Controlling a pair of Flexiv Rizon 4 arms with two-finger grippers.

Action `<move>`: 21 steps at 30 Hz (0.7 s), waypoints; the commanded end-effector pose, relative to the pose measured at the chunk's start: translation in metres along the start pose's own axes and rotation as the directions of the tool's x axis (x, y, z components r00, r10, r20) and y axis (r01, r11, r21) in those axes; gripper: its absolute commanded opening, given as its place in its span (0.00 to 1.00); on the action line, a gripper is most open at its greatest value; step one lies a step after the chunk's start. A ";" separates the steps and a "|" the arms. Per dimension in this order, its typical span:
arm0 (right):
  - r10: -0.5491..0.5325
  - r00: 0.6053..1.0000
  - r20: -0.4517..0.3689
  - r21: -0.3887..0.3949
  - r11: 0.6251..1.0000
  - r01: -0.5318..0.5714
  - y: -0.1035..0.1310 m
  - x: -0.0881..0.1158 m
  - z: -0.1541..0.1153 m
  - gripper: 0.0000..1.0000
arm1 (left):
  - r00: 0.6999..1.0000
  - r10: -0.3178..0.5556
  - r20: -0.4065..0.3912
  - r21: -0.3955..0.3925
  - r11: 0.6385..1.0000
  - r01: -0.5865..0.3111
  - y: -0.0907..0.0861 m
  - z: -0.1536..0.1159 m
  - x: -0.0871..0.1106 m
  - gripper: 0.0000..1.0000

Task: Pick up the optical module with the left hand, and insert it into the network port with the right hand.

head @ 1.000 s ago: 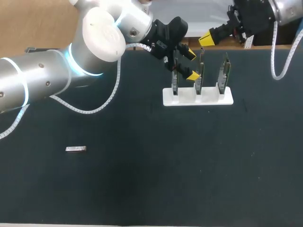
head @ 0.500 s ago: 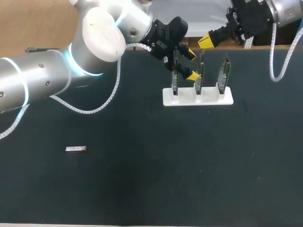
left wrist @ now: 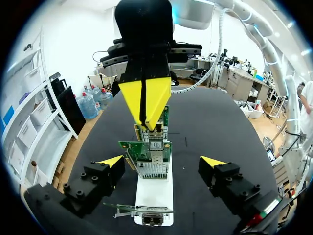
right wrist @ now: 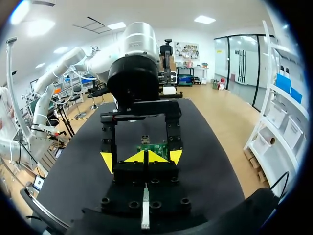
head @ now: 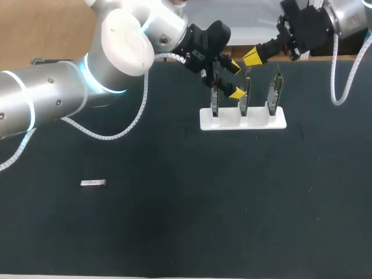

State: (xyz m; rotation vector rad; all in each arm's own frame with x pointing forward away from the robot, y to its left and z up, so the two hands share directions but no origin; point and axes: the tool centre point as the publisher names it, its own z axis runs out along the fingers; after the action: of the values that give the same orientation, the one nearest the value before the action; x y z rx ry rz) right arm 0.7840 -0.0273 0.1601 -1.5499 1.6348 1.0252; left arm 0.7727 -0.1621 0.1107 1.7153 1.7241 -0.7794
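Observation:
The optical module (head: 93,183), a small silver bar, lies flat on the black table at the left, far from both grippers. My left gripper (head: 235,79) stands open around the upright network cards (head: 245,96) on the white stand (head: 256,121). In the left wrist view, the left gripper (left wrist: 162,162) has a green card with a metal port (left wrist: 151,157) between its spread tips, untouched. My right gripper (head: 253,56) hangs shut and empty just behind the cards. The right gripper (right wrist: 146,156) faces the left gripper's fingers (right wrist: 106,161) across the green card (right wrist: 154,147). Neither wrist view shows the module.
Three cards stand in slots of the white stand (left wrist: 154,196), near the table's far edge. The black mat (head: 232,203) stretches wide in front of the stand. A white cable (head: 116,135) from my left arm trails over the mat.
My right gripper has come slightly down and left, closer to the cards. The left arm and the module have not moved.

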 end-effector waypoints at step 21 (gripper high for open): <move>0.046 0.999 -0.007 -0.031 0.998 -0.046 -0.003 0.016 0.009 0.00 | 1.000 -0.002 -0.004 0.000 1.000 0.002 0.001 0.000 -0.001 1.00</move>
State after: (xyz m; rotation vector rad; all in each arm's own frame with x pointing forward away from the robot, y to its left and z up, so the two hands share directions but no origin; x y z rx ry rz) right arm 0.7827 -0.0268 0.1439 -1.5411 1.6737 1.0701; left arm 0.7727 -0.1621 0.1107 1.7153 1.7241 -0.7794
